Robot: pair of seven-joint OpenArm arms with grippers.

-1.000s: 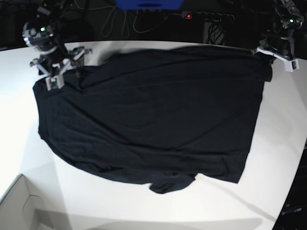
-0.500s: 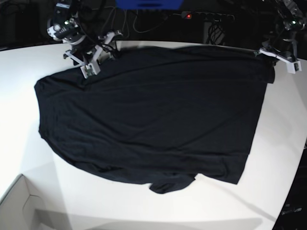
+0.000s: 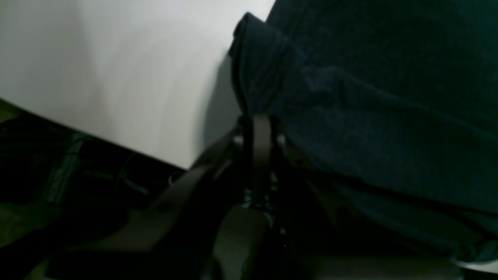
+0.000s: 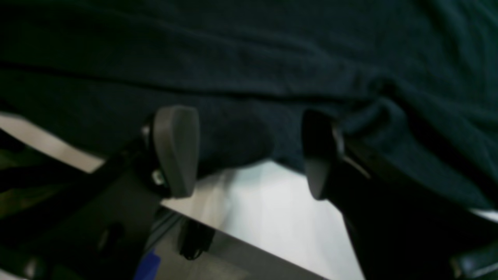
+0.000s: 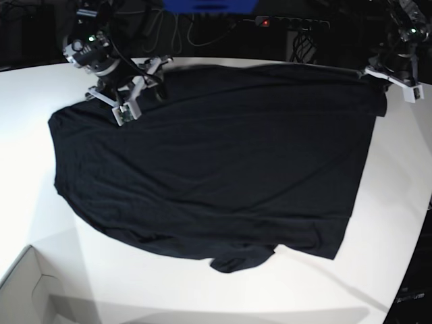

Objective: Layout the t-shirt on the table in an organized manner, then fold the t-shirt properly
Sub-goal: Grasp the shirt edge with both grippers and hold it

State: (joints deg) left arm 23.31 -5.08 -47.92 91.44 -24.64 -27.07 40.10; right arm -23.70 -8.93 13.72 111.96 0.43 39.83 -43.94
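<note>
The black t-shirt (image 5: 216,162) lies spread across the white table (image 5: 27,189), with a small fold at its near hem. My left gripper (image 5: 378,77) sits at the shirt's far right corner. In the left wrist view it (image 3: 257,130) is shut on a pinched fold of the t-shirt (image 3: 389,116) well above the table (image 3: 116,70). My right gripper (image 5: 140,91) hovers over the shirt's far left edge. In the right wrist view it (image 4: 247,155) is open, its fingers (image 4: 175,151) straddling the edge of the t-shirt (image 4: 249,58) above the table (image 4: 264,202).
A white box corner (image 5: 27,290) stands at the near left. Behind the table's far edge are cables, a blue object (image 5: 209,5) and a power strip with a red light (image 5: 266,22). The table's curved edge runs down the right side.
My right gripper has moved from the shirt's left shoulder area rightward along the far edge, staying open. The left gripper has kept its place on the far right corner.
</note>
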